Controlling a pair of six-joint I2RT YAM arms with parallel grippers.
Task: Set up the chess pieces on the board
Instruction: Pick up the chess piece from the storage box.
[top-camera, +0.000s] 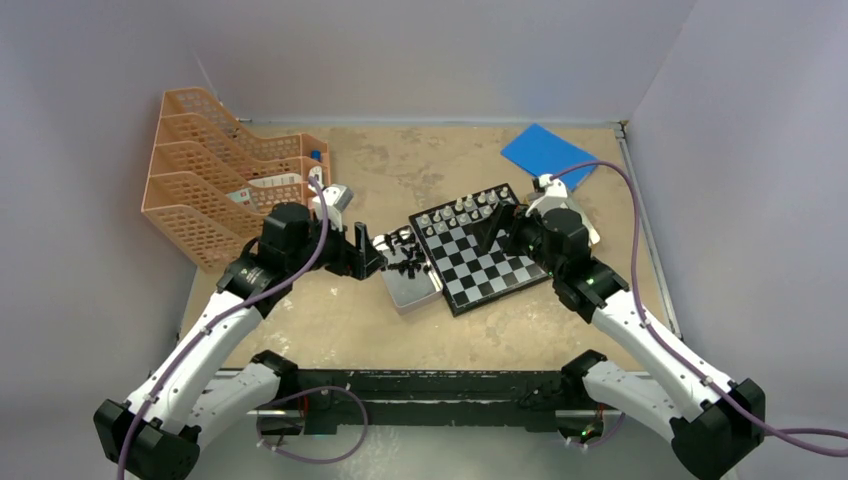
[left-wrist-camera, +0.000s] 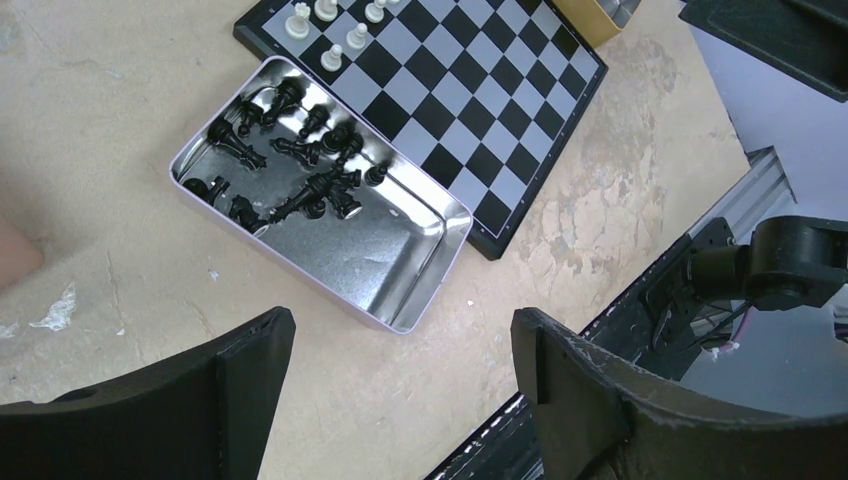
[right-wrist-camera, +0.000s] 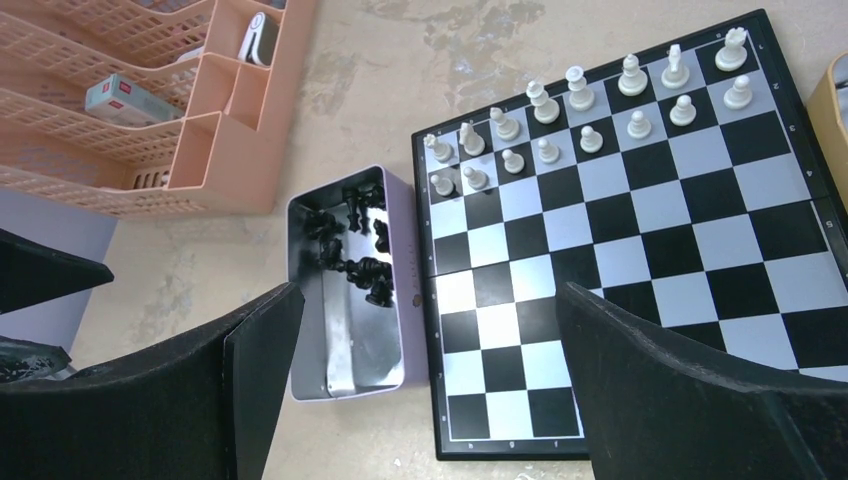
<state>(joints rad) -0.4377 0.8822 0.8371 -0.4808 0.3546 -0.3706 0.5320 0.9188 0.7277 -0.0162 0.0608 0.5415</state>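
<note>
The left arm reaches forward and inward from its base at the near left. Its elbow is bent and its wrist is turned toward the middle of the table (top-camera: 380, 170). The left tool (top-camera: 378, 258) hangs just left of an open silver tin (top-camera: 412, 292), with its fingers (left-wrist-camera: 200, 400) spread wide and nothing between them.

The right arm comes up from the near right and leans in over the right edge of the board (top-camera: 480, 262). The right tool (top-camera: 490, 235) is above the squares, angled down and to the left. Its fingers (right-wrist-camera: 700, 390) are also well apart and hold nothing.

The board lies flat near the table's centre, turned slightly off square. The white pieces (right-wrist-camera: 590, 110) stand upright in two full rows along its far edge. The black pieces (right-wrist-camera: 355, 240) lie tumbled together in the far half of the tin, which sits along the board's left edge; I cannot tell whether the two touch.

An orange rack (top-camera: 230, 180) stands at the far left, and a blue pad (top-camera: 548, 152) lies at the far right.
</note>
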